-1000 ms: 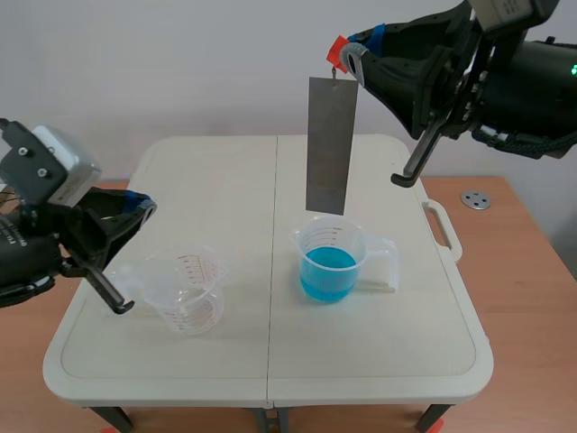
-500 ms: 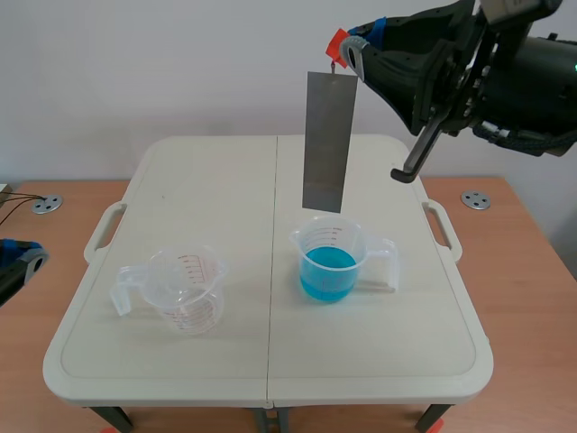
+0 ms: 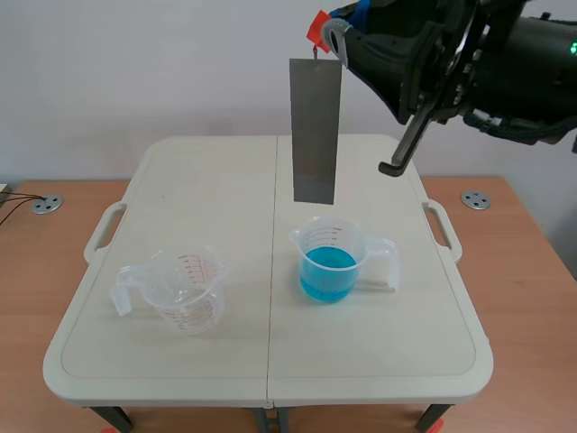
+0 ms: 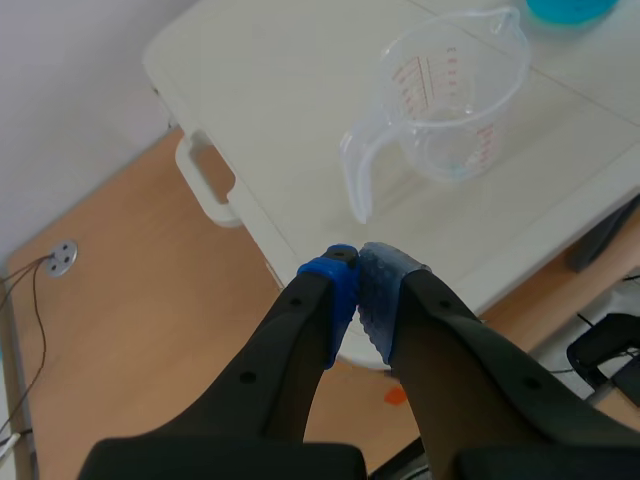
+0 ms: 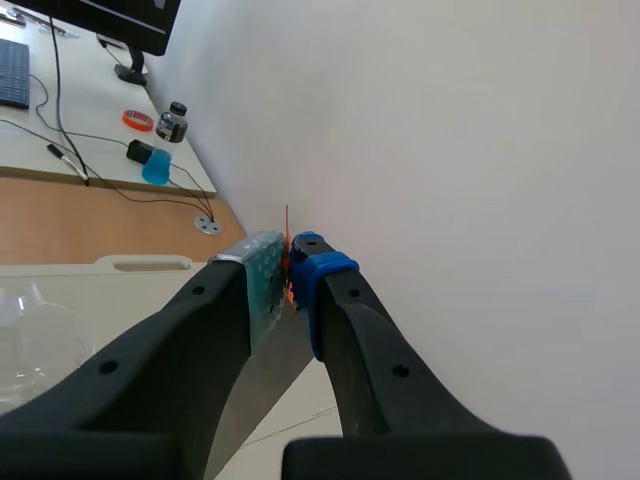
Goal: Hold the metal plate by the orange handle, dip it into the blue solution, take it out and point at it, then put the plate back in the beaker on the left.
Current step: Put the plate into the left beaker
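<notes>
The right claw is raised high over the far half of the desk, clenched on the orange handle of the metal plate. The plate hangs nearly upright from the handle, its long grey face turned toward the camera. Its lower edge is above the filled beaker and clear of the rim, not touching the blue solution inside. In the right wrist view the two pads press together on the thin orange handle, and the plate drops away beneath the fingers. The empty beaker stands on the near left part of the desk, well apart from the filled one, its handle pointing outward. The left claw is clenched on nothing, pads meeting, low beside the desk's edge, with the empty beaker ahead of it.
</notes>
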Controlling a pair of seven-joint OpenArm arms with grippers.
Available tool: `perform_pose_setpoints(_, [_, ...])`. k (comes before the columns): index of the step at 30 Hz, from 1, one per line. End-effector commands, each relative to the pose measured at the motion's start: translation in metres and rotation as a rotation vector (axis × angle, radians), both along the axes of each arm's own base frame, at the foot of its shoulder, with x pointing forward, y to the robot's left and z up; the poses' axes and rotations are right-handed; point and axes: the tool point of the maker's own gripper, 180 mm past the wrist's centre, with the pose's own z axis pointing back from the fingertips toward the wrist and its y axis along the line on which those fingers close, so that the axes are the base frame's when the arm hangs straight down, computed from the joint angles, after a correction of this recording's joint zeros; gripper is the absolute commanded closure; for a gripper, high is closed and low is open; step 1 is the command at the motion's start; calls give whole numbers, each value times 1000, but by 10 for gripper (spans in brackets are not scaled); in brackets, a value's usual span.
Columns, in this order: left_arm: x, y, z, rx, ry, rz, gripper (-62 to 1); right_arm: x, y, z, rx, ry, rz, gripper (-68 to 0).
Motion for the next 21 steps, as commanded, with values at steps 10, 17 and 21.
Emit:
perform_pose_setpoints(10, [-26,1,-3,-36,35,42,-36,-11,36,20,1,-56,122,-13])
perform_pose_setpoints(17, [-48,4,-13,-47,91,91,-36,-16,65,21,-9,-47,172,-13])
perform_pose_setpoints(21, [-57,6,-14,-51,94,126,-36,-17,80,22,-6,-45,176,-13])
